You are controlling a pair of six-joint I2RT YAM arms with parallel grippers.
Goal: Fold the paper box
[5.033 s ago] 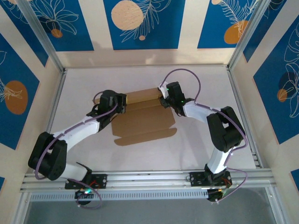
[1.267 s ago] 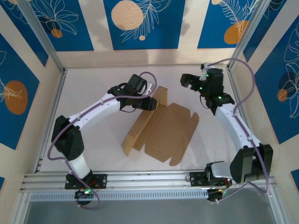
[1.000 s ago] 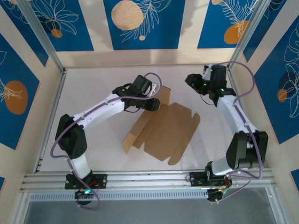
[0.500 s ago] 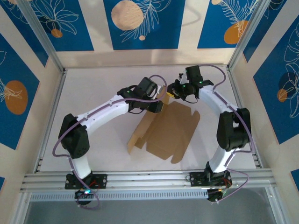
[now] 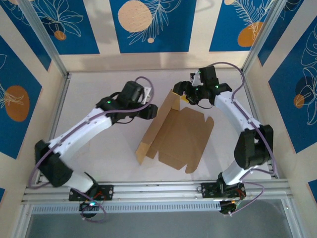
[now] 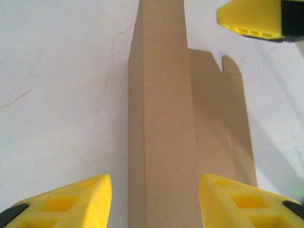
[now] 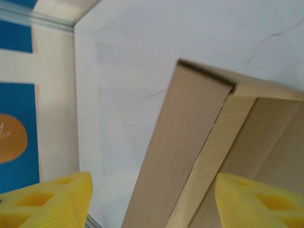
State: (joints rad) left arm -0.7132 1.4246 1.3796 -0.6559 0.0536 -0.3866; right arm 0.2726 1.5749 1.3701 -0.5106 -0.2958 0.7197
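The paper box (image 5: 184,138) lies mid-table as a brown die-cut sheet, its left long wall (image 5: 156,128) folded up and standing. My left gripper (image 5: 148,111) is open just left of that wall's far half. In the left wrist view the wall (image 6: 164,118) runs away between and beyond the yellow fingers (image 6: 64,199), untouched by my left gripper (image 6: 154,202). My right gripper (image 5: 182,94) hangs open over the wall's far end. In the right wrist view that end and a tucked flap (image 7: 190,142) lie between the spread jaws of my right gripper (image 7: 152,202). A right fingertip (image 6: 251,19) shows in the left wrist view.
The white table (image 5: 99,153) is ringed by blue-patterned enclosure walls and aluminium posts (image 5: 47,44). A metal rail (image 5: 158,187) runs along the near edge, with both arm bases below it. A wall corner (image 7: 52,71) stands to the left in the right wrist view.
The left arm has drawn back leftward off the box. The right gripper has opened wide over the wall's far end. The wall now stands up on its own.
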